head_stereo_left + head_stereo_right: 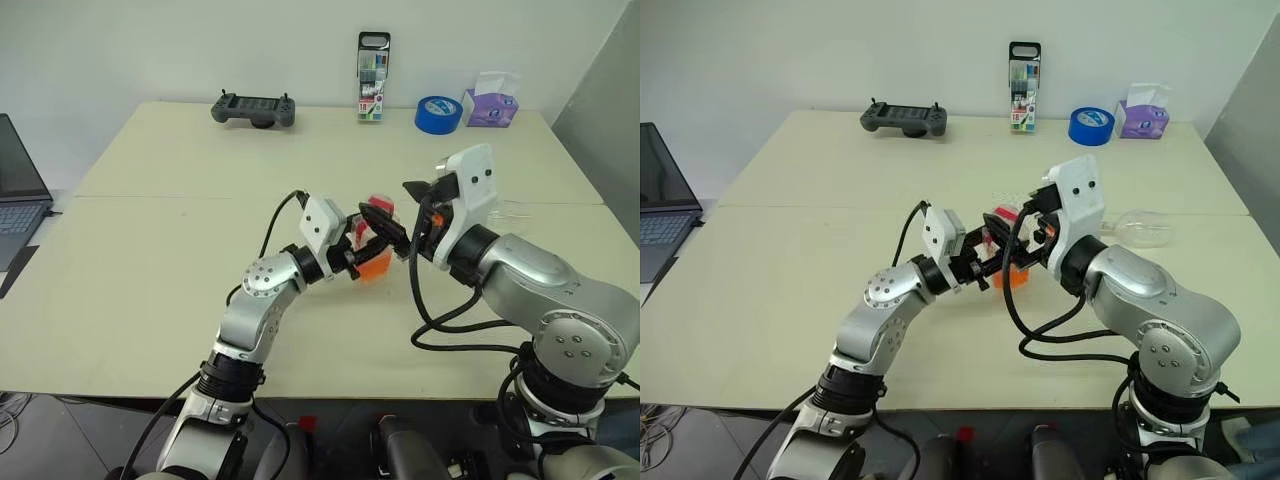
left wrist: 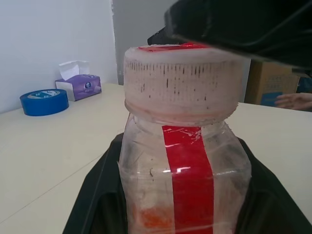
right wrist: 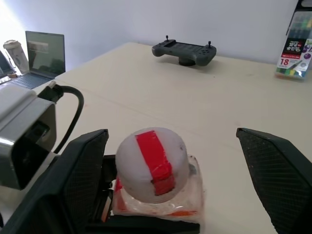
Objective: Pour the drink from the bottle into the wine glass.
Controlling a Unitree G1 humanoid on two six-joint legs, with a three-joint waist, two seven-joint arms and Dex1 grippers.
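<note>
Gripped around its body by the left pincer (image 1: 368,250), the bottle (image 1: 374,246) is held upright above the middle of the counter (image 1: 150,250), orange drink (image 1: 374,266) low inside. The right pincer (image 3: 170,185) is spread wide, its fingers (image 3: 80,175) set either side of the taped cap (image 3: 152,163), not touching. The wine glass (image 1: 1143,228) is seen lying on the counter behind the right arm.

A pale cream desk (image 1: 150,270) runs up to a plain white wall (image 1: 200,45), with a seam crossing its top. A grey panel (image 1: 615,90) stands at the right corner. Along the desk's far edge, well beyond the tools, lie a dark controller (image 1: 254,108), an upright marker case (image 1: 373,78), a blue tape roll (image 1: 438,114) and a purple tissue box (image 1: 490,105). A laptop (image 1: 18,190) sits off the left edge. The light is even and soft.
</note>
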